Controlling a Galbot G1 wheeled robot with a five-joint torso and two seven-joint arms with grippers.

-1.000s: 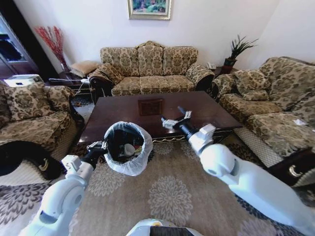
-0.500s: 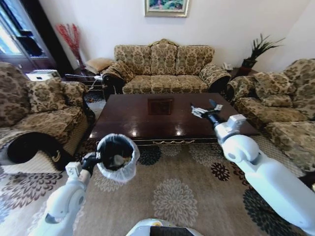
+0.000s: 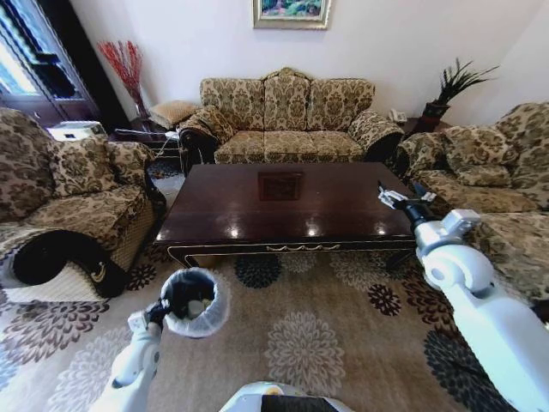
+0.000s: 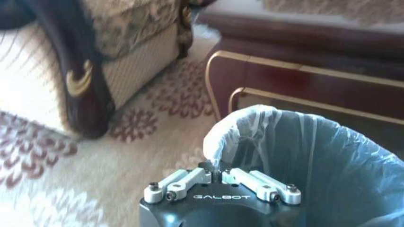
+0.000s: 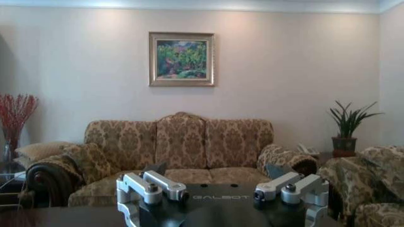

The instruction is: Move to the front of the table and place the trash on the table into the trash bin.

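The trash bin (image 3: 193, 302), black with a white bag over its rim, hangs low above the carpet in front of the table's left corner. My left gripper (image 3: 159, 311) is shut on the bin's near rim (image 4: 221, 166). Pale trash (image 3: 204, 303) lies inside the bin. The glossy dark table (image 3: 343, 210) spreads across the middle, with a square dark inlay (image 3: 280, 185) on its top. My right gripper (image 3: 390, 196) hovers open over the table's right end, and the right wrist view shows its gripper (image 5: 221, 187) with both fingers wide apart and nothing between them.
A patterned sofa (image 3: 287, 120) stands behind the table. An armchair (image 3: 64, 202) is on the left and another (image 3: 493, 184) on the right. A potted plant (image 3: 446, 90) sits at the back right. Flowered carpet (image 3: 317, 343) lies before the table.
The view has shifted, so the camera moved. My left arm and the bin now sit lower and farther from the table's edge. My right gripper has swung to the table's right end.
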